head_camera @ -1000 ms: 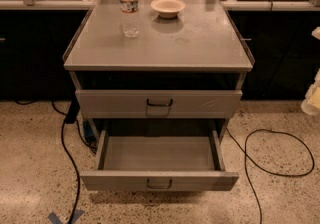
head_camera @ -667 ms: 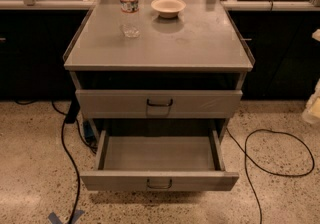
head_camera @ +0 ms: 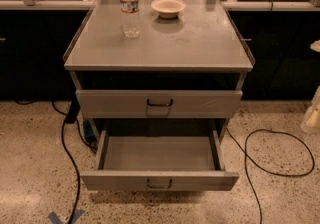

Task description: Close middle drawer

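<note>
The middle drawer [head_camera: 160,180] is pulled out toward me, low on the grey cabinet. Its flat front carries a small dark loop handle [head_camera: 159,184], and its shallow grey tray [head_camera: 159,153] holds nothing. The top drawer [head_camera: 159,104] above it is shut, with its own loop handle. The lowest drawer is hidden under the open one. My gripper [head_camera: 313,114] shows only as a pale shape cut off by the right edge, well to the right of the cabinet and apart from the drawer.
On the cabinet top [head_camera: 200,43] stand a water bottle [head_camera: 130,5] and a small bowl [head_camera: 168,6]. Black cables lie on the speckled floor at the left [head_camera: 67,153] and the right [head_camera: 272,155]. Dark counters run behind the cabinet.
The drawers and the things on top have not moved. The pale shape at the right edge has shifted slightly lower.
</note>
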Action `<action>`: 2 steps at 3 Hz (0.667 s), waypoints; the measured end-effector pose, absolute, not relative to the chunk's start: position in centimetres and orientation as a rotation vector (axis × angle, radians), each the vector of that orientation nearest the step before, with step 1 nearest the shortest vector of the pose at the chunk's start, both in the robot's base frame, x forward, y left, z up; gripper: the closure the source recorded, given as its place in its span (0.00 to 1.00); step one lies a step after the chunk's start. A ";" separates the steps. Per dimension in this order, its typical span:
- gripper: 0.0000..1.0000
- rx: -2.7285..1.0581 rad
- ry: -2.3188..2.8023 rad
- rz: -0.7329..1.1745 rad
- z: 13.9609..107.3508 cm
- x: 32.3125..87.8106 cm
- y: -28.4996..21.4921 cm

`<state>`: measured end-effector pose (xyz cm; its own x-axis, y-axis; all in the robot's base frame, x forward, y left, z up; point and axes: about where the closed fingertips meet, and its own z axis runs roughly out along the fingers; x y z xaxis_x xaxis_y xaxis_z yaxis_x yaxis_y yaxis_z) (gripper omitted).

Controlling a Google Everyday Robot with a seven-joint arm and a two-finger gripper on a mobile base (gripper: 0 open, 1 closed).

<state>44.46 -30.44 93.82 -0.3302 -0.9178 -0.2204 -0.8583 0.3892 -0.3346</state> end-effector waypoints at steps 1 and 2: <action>0.00 -1.551 2.344 -0.170 91.9 44.8 -31.0; 0.00 -1.561 2.432 -0.083 89.6 44.9 -31.4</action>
<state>44.89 -31.42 89.58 -0.3947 -0.9014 -0.1779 -0.8873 0.4242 -0.1811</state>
